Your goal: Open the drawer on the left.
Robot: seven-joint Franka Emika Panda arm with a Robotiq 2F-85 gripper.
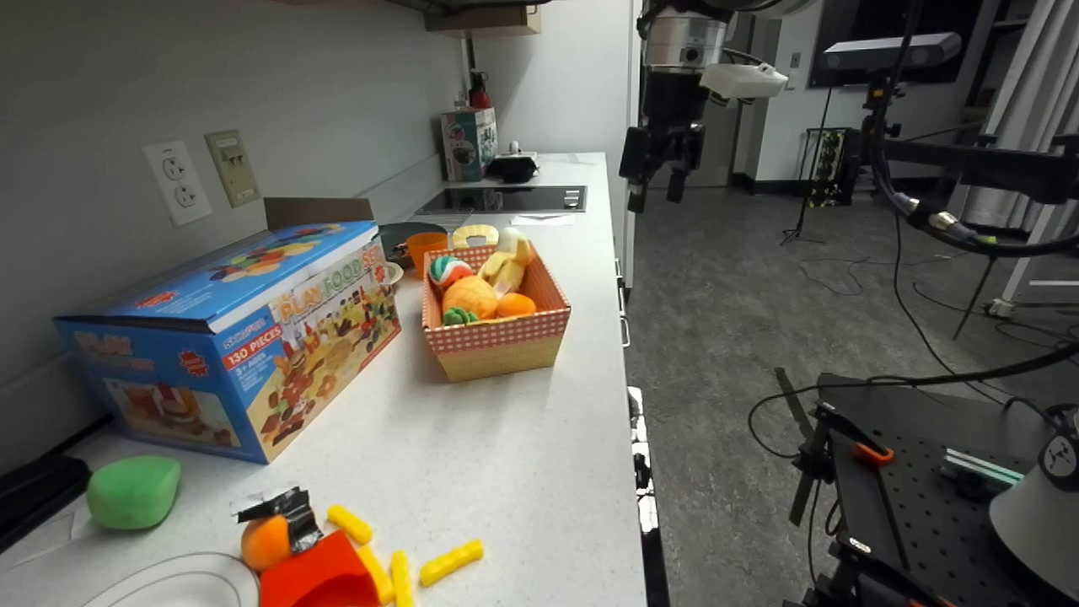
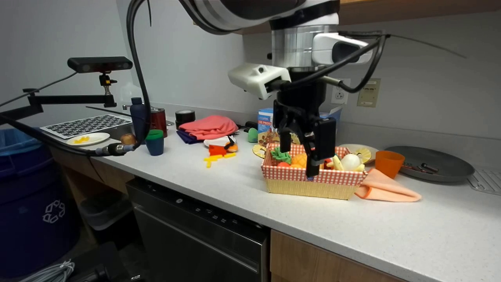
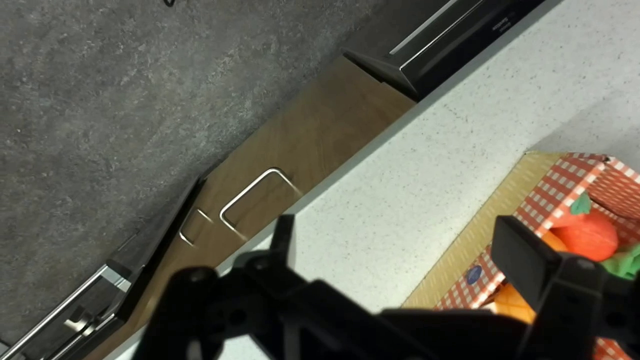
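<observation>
Wrist view, read as a clock with twelve at the top, puts what is presumably the drawer (image 3: 325,155), closed, near the centre: a wooden front tucked under the tabletop (image 3: 375,200), its metal handle (image 3: 247,190) out toward nine and the dishwasher (image 3: 440,62) at half past one. The gripper (image 1: 657,194) hangs free in both exterior views, fingers apart with nothing between them, so the pull seems not yet begun.

A crooked hold looks the likeliest trouble. The handle's bar slants from about half past seven to half past one, while the fingers sit spread from nine to three; without a turn of the wrist they would probably meet it askew and slip. If the descent drifts toward four, a fingertip could strike the tabletop's edge instead. Going too far toward eight or too low risks hooking the second handle (image 3: 188,222) just beyond, which would open the wrong front.

Once gripped, the drawer should slide toward half past ten; a pull straying to nine or twelve may twist and jam it. Around four stands the basket (image 1: 496,346) of toy food (image 1: 470,298); how much height the gripper has over it cannot be told, and a low sideways swing might knock it over.
</observation>
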